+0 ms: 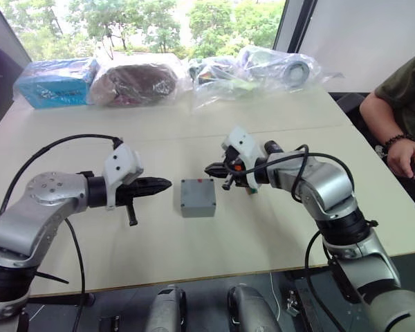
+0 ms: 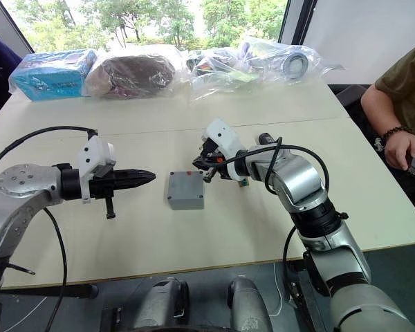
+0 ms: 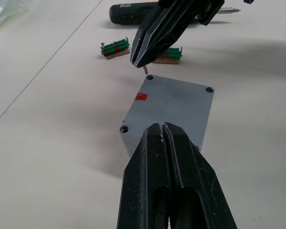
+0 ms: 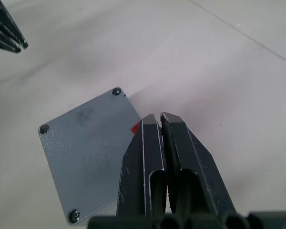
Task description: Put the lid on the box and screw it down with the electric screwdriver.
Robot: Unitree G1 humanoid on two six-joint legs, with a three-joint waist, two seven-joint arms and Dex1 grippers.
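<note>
1. In the middle of the table (image 1: 277,228), well in from every edge, sits the box (image 1: 198,197) with the lid (image 3: 174,107) already seated flat on top; a small red mark sits near one lid corner.
2. My right gripper (image 1: 212,169) hovers just above the lid's far corner on my right side. Its fingers are pressed together, and what looks like a small screw pokes down from their tips over that corner hole; I cannot be sure of it.
3. My left gripper (image 1: 164,184) points at the box from my left, higher than it and a short gap away, fingers closed on nothing.
4. The electric screwdriver (image 3: 152,13) lies flat beyond the box, behind my right gripper, its long axis running roughly front to back with the bit toward me. Two green circuit pieces (image 3: 115,48) lie between it and the box.
5. I judge my right arm is nearer the screwdriver, so that arm should take it once the screw is set.
</note>
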